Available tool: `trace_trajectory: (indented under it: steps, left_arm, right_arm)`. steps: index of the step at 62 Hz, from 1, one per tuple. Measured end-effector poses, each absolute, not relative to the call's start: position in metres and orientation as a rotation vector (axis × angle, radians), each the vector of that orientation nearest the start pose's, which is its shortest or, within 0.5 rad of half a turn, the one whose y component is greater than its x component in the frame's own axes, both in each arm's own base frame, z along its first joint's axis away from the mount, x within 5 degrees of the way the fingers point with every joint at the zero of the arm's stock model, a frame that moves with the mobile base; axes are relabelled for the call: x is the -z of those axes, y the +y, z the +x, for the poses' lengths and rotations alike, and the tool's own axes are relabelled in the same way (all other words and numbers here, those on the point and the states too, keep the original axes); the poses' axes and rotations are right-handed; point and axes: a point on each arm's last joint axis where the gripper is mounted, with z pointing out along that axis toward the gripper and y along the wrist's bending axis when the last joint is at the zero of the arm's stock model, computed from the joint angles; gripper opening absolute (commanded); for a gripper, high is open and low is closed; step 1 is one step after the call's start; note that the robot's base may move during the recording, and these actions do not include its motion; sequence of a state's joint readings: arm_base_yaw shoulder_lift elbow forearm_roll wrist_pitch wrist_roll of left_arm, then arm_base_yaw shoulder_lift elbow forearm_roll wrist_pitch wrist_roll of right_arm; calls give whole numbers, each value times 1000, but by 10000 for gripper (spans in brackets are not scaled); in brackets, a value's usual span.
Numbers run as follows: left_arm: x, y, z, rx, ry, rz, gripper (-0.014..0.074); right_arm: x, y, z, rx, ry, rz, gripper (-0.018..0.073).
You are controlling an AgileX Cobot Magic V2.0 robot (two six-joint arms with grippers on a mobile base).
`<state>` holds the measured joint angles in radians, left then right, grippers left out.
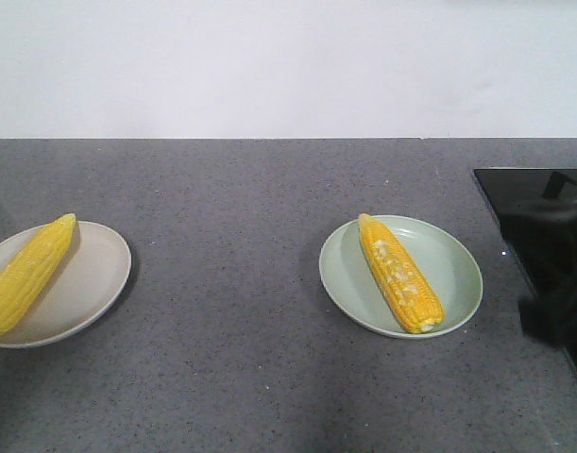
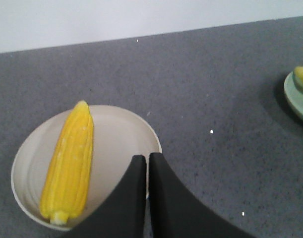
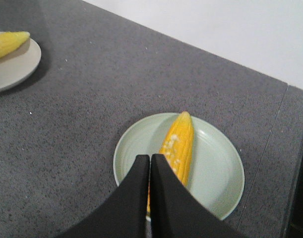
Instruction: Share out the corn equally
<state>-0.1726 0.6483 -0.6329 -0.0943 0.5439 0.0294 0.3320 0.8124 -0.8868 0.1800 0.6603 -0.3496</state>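
Yellow corn already sits 1 cob per plate, beige plate point(image 1: 94, 274) and green plate point(image 1: 458, 274), so left gripper point(image 2: 147, 161) and right gripper point(image 3: 150, 161), both clenched empty, should probably just back off without nudging anything.

1. a flat dark grey speckled counter point(image 1: 231, 311) fills most of the view, with a plain white wall point(image 1: 288, 66) behind it.
2. a round beige plate point(image 1: 85, 283) sits at the left edge. one bright yellow corn cob point(image 1: 28, 274) lies on it, tip pointing up and right.
3. a round pale green plate point(image 1: 453, 264) sits well apart, to the right. a yellow corn cob with whitish patches point(image 1: 399, 274) lies across it.
4. a shiny black flat panel point(image 1: 548, 245) is at the right edge.
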Motion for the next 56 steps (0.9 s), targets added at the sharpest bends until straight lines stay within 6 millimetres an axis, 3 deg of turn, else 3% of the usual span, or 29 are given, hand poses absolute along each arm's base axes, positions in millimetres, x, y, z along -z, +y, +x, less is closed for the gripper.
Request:
trace_trajectory:
  steps: [9, 16, 56]
  left_arm:
    - [-286, -24, 109, 215, 2024, 127, -8]
    - [-277, -23, 105, 230, 1997, 110, -7]
    - [-279, -23, 105, 235, 1950, 98, -6]
  right_arm:
    - [-309, 47, 114, -178, 1945, -572, -5]
    - [-285, 42, 100, -173, 1921, -556, -5]
    - [-281, 39, 93, -173, 1888, -543, -5]
